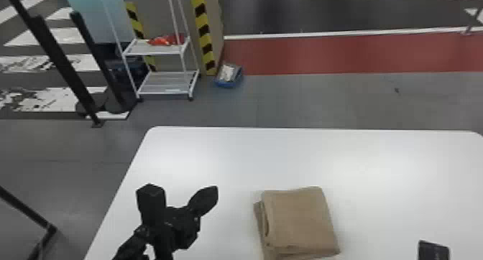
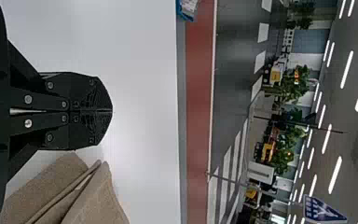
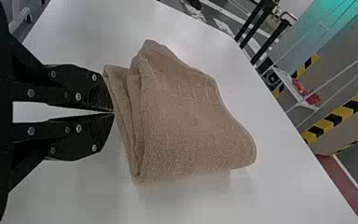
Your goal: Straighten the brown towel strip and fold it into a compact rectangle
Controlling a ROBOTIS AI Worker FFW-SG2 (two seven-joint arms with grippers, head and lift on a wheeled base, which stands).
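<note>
— How far along is the folding?

— Nearly finished, I'd judge. The brown towel strip (image 1: 300, 219) is stacked into a compact, roughly rectangular bundle on the near part of the white tabletop (image 1: 233, 151), to the right of the left gripper (image 2: 112, 110).

— So the straightening is done too?

— Mostly, by the look of it. The top layer lies fairly smooth. But the layers don't quite line up: a lower one sticks out along the bundle's left side, and another peeks out at the near edge.

— What about the grippers? Is either one holding cloth?

— Neither, as far as I can see. The left one has its two flat fingers pressed together over the tabletop, with nothing between them. The right gripper (image 3: 113, 112) also has its fingertips together, beside the layered edge of the towel. There's a narrow gap farther back between its fingers, but no cloth in it.

— Touching the towel, though?

— I can't tell. The tips look very near that edge, but contact isn't clear.

— Then what's left?

— At most a little tidying, I'd say: nudge the stray layers into line and press the bundle flat. Pulling hard at one layer could open the fold again.
</note>
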